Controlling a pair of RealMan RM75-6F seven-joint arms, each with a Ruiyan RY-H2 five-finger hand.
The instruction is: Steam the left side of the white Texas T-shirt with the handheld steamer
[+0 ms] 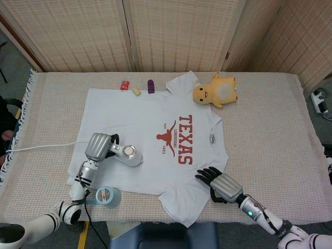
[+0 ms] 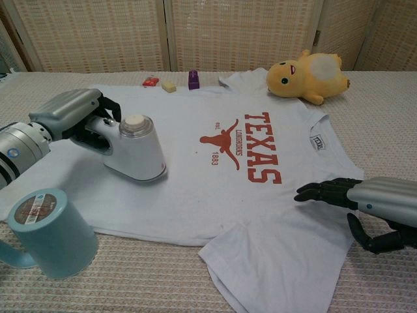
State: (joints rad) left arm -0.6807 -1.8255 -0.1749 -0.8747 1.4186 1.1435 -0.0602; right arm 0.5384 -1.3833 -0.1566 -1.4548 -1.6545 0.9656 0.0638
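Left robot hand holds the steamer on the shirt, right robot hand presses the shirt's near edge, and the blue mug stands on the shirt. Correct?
Not quite. The chest view shows the blue mug on the woven table cover, off the shirt. The left robot hand does hold the steamer; the right robot hand presses the shirt's edge.

place: staged lab set | cues: woven folding screens (image 1: 176, 31) behind cloth-covered table (image 1: 270, 119); power strip (image 1: 320, 101) on floor

The left hand (image 2: 75, 117) reaches in from the near left, forearm low over the table, fingers wrapped around the handle of the steamer (image 2: 135, 149). The right hand (image 2: 365, 208) lies at the near right, dark fingers stretched out, thumb (image 2: 365, 238) hanging below
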